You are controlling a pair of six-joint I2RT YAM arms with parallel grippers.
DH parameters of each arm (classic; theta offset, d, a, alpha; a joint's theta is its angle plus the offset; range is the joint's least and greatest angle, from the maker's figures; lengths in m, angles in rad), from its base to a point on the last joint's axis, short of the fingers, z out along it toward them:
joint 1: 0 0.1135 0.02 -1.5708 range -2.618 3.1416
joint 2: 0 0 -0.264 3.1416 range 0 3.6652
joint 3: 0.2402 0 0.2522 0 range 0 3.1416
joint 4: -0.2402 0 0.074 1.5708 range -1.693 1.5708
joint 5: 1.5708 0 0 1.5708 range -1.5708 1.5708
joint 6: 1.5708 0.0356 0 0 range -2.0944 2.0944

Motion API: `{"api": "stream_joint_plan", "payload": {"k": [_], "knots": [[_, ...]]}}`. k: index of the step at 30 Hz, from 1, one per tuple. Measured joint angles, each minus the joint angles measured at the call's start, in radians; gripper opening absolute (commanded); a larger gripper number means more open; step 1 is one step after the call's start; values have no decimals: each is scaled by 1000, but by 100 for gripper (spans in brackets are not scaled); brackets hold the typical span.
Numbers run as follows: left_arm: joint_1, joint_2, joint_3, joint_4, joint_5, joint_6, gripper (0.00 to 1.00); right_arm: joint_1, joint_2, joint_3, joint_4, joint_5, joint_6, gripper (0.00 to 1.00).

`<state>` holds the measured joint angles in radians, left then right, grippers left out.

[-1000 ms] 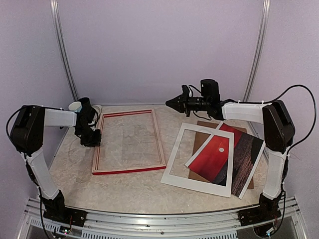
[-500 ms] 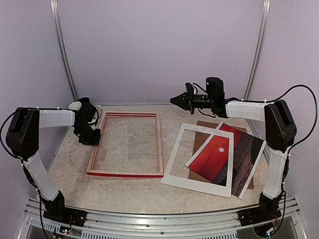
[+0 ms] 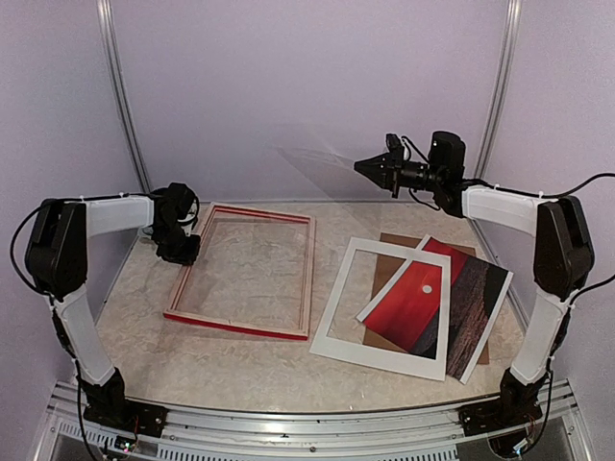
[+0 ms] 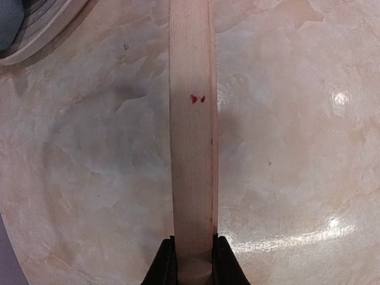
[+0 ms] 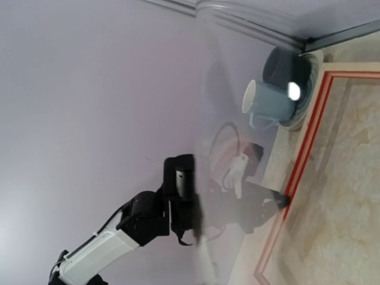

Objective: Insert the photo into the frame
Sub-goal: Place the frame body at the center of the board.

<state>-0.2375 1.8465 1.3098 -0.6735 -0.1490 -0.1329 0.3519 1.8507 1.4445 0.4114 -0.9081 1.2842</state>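
The frame (image 3: 309, 279), red-faced with pale wood sides, lies skewed on the table's left half. My left gripper (image 3: 179, 248) is shut on its left rail; in the left wrist view the black fingertips (image 4: 167, 268) clamp that pale wood rail (image 4: 191, 148). The photo (image 3: 408, 309), a red sky with a small white sun, lies on the right, partly under a white mat (image 3: 332, 317). My right gripper (image 3: 363, 165) hangs high at the back, shut on a clear pane (image 3: 312, 158), which blurs the right wrist view (image 5: 228, 71).
A brown backing board (image 3: 394, 252) lies under the photo and mat. A pale blue cup (image 5: 261, 101) sits by a dark cup (image 5: 285, 65) at the back-left corner, next to the frame's red edge (image 5: 304, 148). Metal rails run along the near edge.
My right gripper rose and swung right, carrying the clear pane away from the frame. My left gripper shifted toward the back, turning the frame with it.
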Motion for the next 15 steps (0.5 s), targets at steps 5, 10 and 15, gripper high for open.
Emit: {"api": "stream_joint_plan", "payload": {"k": [5,10,15], "knots": [[-3,3,18,-9,-4,26,0,-6,-2,-28,8,-13,10,0],[-32,0,2,3,0,40,0,-9,-2,-28,14,-21,17,0],[-128,0,-24,15,5,51,0,-11,-2,-36,36,-29,29,0]]}}
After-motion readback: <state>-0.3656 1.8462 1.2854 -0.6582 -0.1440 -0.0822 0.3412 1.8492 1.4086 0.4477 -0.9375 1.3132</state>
